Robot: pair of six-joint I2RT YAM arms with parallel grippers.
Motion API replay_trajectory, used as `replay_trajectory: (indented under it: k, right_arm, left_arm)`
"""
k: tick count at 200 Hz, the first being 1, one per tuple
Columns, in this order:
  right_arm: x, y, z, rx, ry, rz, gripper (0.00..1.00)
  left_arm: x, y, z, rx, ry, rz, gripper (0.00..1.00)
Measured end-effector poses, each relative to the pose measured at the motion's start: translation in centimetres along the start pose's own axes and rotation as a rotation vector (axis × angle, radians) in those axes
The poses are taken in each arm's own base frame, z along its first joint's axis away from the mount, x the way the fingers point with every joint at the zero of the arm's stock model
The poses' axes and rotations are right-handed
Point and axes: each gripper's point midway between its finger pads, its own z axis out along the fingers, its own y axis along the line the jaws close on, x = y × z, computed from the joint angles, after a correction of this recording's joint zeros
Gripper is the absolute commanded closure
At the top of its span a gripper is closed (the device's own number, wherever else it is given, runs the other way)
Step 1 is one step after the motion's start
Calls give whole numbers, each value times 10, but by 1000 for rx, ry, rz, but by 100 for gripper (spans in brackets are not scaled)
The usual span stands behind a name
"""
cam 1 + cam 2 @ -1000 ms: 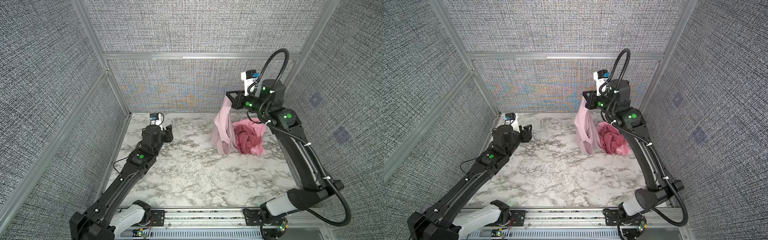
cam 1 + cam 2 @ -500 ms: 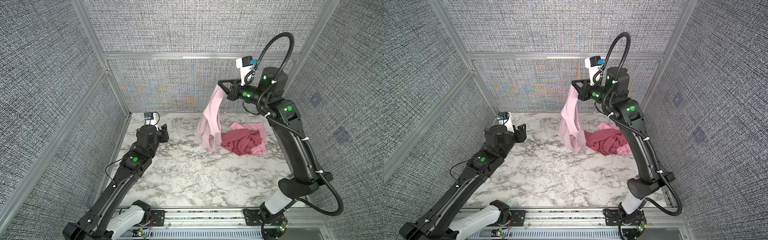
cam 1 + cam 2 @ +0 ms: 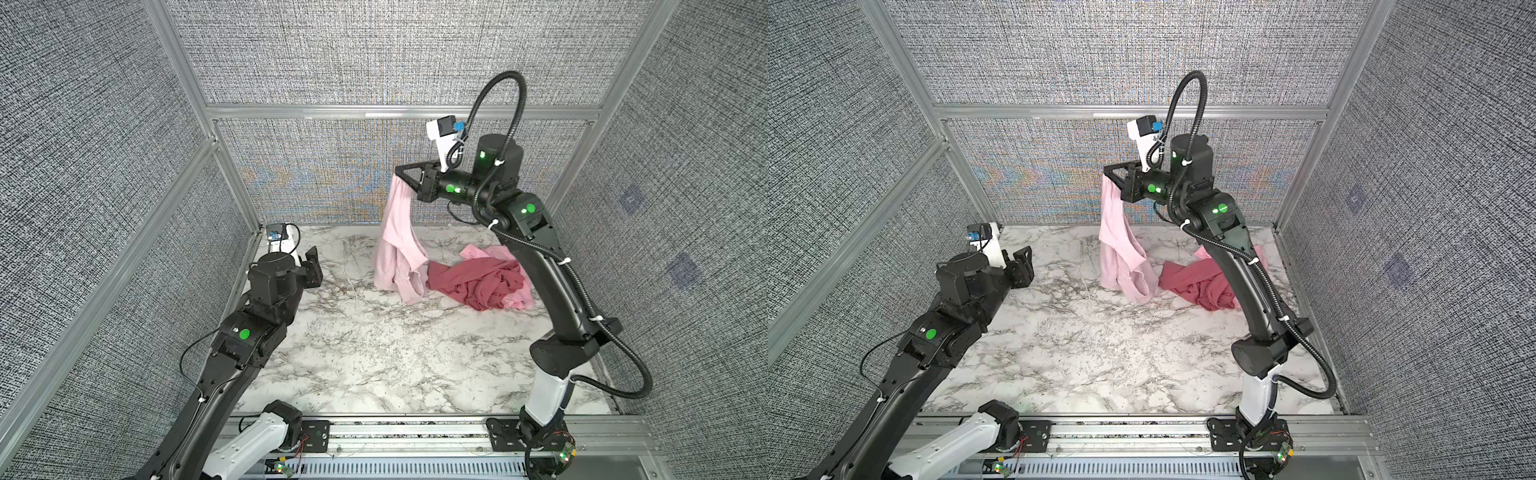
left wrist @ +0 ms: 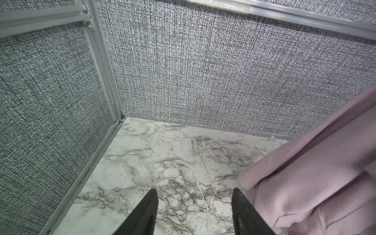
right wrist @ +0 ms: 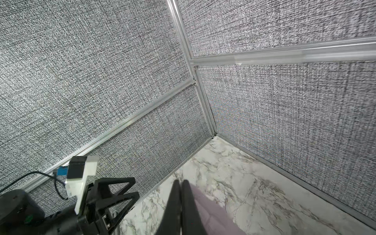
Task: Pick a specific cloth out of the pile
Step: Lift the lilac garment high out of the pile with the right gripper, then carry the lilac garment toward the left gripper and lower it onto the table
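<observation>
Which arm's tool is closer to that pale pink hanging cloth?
Right: the right tool grips the pale mauve-pink cloth at its top; the left tool hovers open beside it, apart.

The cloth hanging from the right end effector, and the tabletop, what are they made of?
The cloth: thin matte knit fabric, likely cotton jersey; it drapes limply, with fine ribbing close up. The tabletop: white, grey-veined marble look, faint sheen; stone or printed laminate, cannot tell.

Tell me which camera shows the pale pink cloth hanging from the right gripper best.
The top views: both show the whole mauve-pink cloth hanging from the shut right gripper, beside the pile. The left wrist view catches only a folded part of it; the right wrist view only a strip by the fingers.
</observation>
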Motion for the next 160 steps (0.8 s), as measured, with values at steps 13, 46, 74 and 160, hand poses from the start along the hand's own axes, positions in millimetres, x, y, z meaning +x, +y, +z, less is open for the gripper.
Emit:
replay_trajectory:
  k: [13,46,74,160]
  right_arm:
    - [7,2,13,-15,12,11,100]
    - [30,5,45,-52,43,36,100]
    - [59,9,75,-81,85,59,100]
    - [184,19,169,-135,239,146,100]
  left_arm:
    - [-3,3,-7,-5,-3,7,41]
    - [-9,13,-23,-26,-14,15,41]
    - [-10,19,-37,-32,-19,18,40]
    - [-11,37,-70,-48,-33,16,40]
